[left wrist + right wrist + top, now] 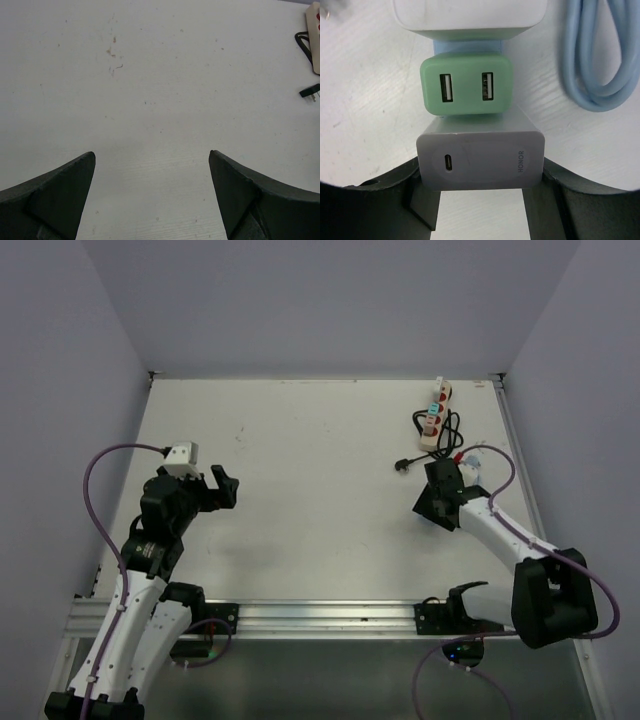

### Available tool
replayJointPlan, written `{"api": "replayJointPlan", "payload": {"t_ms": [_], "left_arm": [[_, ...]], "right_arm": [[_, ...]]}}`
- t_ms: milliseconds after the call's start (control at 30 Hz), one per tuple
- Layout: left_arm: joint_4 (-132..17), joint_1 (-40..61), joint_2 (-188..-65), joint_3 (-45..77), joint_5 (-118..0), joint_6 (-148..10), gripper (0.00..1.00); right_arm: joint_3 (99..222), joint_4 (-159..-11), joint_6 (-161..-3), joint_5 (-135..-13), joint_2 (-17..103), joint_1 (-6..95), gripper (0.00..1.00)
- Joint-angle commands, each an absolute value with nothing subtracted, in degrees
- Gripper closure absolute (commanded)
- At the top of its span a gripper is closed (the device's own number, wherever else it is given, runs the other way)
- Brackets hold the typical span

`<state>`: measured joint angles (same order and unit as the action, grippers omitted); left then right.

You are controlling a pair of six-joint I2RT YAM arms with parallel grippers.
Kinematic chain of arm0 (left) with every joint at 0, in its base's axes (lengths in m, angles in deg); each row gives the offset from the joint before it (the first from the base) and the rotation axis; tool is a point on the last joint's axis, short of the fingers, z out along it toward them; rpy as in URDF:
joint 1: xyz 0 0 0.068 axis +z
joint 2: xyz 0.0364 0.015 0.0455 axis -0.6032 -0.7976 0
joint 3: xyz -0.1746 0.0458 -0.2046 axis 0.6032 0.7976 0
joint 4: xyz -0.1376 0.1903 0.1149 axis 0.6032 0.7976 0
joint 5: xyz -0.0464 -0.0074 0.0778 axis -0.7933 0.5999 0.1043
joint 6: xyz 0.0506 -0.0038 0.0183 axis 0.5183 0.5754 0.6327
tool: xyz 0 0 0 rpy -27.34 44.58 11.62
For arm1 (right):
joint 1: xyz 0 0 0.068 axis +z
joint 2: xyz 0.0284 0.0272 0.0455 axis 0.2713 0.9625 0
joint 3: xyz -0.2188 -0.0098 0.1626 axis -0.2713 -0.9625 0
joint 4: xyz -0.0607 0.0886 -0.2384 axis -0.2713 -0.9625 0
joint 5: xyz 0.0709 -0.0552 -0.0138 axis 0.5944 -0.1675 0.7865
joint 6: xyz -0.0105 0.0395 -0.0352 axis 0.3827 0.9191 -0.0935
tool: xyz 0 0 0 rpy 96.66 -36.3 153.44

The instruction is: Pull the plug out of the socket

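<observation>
Between the right fingers [570, 200] sits the grey charger [480, 160], its port face turned up toward the wrist camera. The two fingers are partway shut and closed against its left and right flanks, with nothing else in their grasp. Whether its pins are seated in the socket strip [467, 48] cannot be told, since its own body hides them.

The charger looks like a light, rigid plastic block with smooth, probably slippery sides. The flat flanks, taken low and square, seem the right place to hold it. A straight pull should serve better than a twist, though the light strip may well lift with it.

Just beyond the fingertips, touching or nearly touching the grey charger, stands a green charger [467, 85] with two ports. Past that is a white charger [470, 15], all three in one row on the strip. A blue cable [600, 65] loops on the surface [365, 100] to the right, apart from the row. Well away on the other side, the left fingers [50, 200] are spread wide above the surface, holding nothing.
</observation>
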<state>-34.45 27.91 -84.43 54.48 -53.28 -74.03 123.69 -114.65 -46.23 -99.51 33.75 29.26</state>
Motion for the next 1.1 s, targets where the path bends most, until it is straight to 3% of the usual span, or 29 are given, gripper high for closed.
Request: {"api": "replayJointPlan", "payload": {"t_ms": [0, 267, 567, 867, 1067], "left_arm": [[-36.0, 27.4, -84.0, 53.6, -52.0, -73.3, 0.0], [-36.0, 27.5, -84.6, 53.5, -51.8, -73.4, 0.0], [-35.9, 27.5, -85.3, 53.5, -51.5, -73.4, 0.01], [-35.4, 27.5, -85.2, 53.4, -50.8, -73.6, 0.0], [-35.2, 27.5, -85.3, 53.4, -49.3, -74.0, 0.0]], "right_arm": [[120.6, -116.4, -42.4, -94.7, 29.4, 35.6, 1.0], [118.2, -115.1, -38.4, -93.2, 27.3, 53.8, 1.0], [126.8, -104.5, -40.8, -94.2, 41.0, 74.8, 1.0], [141.5, -96.0, -47.1, -90.1, 57.2, 80.8, 1.0], [147.9, -95.9, -50.2, -90.9, 59.6, 81.0, 1.0]]}}
